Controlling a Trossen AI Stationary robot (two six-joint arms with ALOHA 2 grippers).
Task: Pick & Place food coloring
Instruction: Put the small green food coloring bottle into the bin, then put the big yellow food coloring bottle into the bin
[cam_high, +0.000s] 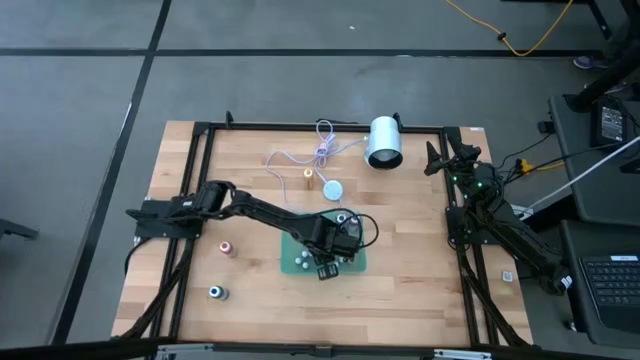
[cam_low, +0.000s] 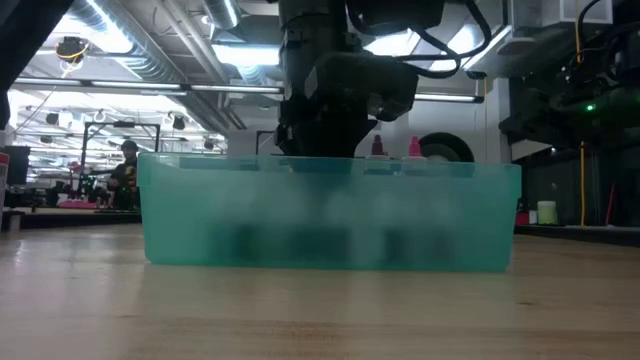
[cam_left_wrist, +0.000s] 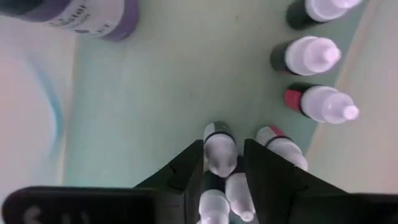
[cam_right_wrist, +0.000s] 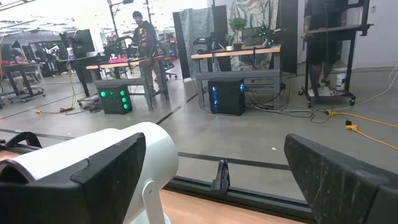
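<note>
1 tiny white-capped food coloring bottle (cam_left_wrist: 220, 149) sat between our left gripper's (cam_left_wrist: 222, 163) barely parted jaws over the translucent green plastic tray (cam_high: 352, 262), right gripper (cam_right_wrist: 211, 180) wide open, and we feared toppling neighbours.

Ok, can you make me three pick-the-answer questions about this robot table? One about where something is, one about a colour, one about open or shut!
1. Where is the left gripper?
A. on the floor
B. over the green tray
C. up at the ceiling

2. What colour is the tray?
A. red
B. yellow
C. green

3. The right gripper is:
A. open and empty
B. shut tight
C. shut on the tray

Answers:
1 B, the high view shows it above the tray.
2 C, its walls look green.
3 A, its wrist view shows a wide empty gap.
</note>
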